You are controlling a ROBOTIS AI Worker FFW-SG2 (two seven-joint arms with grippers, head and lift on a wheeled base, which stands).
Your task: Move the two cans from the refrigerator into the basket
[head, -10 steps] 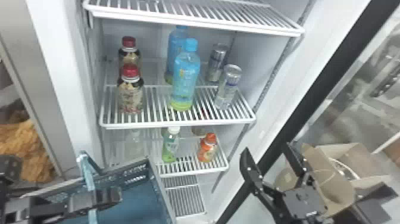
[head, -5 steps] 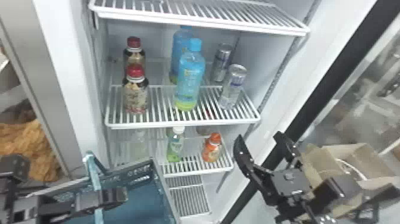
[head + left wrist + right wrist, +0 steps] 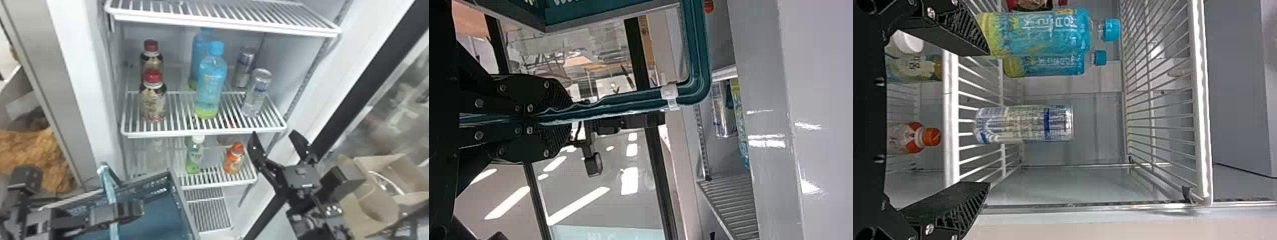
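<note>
Two silver cans stand upright on the refrigerator's middle shelf at its right side, the front can (image 3: 258,92) and the rear can (image 3: 245,67). My right gripper (image 3: 274,140) is spread open in front of and below that shelf, touching nothing. In the right wrist view the front can (image 3: 1024,123) lies beyond the gap of my right gripper (image 3: 988,120). At the lower left, my left gripper (image 3: 139,209) is at the blue basket (image 3: 183,204). In the left wrist view my left gripper (image 3: 564,117) is shut on the basket's teal handle (image 3: 629,101).
Two blue bottles (image 3: 211,84) stand left of the cans, with two red-capped bottles (image 3: 154,99) farther left. A green bottle (image 3: 194,156) and an orange bottle (image 3: 234,159) are on the shelf below. The upper shelf (image 3: 223,22) hangs above; a cardboard box (image 3: 370,204) is at right.
My right gripper has moved leftward and somewhat up toward the middle shelf's front edge. The refrigerator has shifted slightly rightward in the head view. My left gripper keeps hold of the handle.
</note>
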